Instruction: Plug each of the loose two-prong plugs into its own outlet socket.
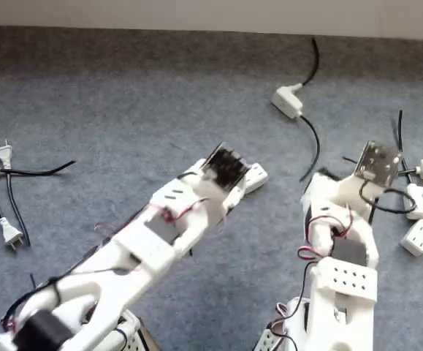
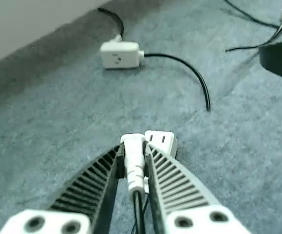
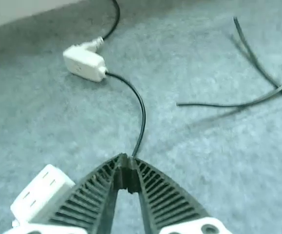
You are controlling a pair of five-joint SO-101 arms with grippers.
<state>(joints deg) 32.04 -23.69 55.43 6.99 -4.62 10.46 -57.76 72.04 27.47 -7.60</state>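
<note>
Left fingers (image 2: 93, 183): closed on a white two-prong plug (image 2: 133, 158), its black cord running back between them; the plug's tip sits just beside a white socket block (image 2: 161, 140), and whether they touch cannot be told.
Right fingers (image 3: 94, 195): closed together with nothing held, raised over the carpet; the loose end of a black cable (image 3: 141, 114) shows just past their tips.
Surface: the counter (image 1: 123, 95) is covered in grey carpet, with a pale wall strip (image 1: 211, 14) along its far side.
Left edge: two loose plugs (image 1: 4, 152) lie on crossed black cords, well apart from both arms.
Right edge: three white sockets (image 1: 418, 199) cluster near the right arm.
Far side: another socket (image 1: 287, 102) lies between the arms, the black cable curving out of it.
Open room: bare carpet stretches from the loose plugs to the left arm, and beyond it to the wall strip.
</note>
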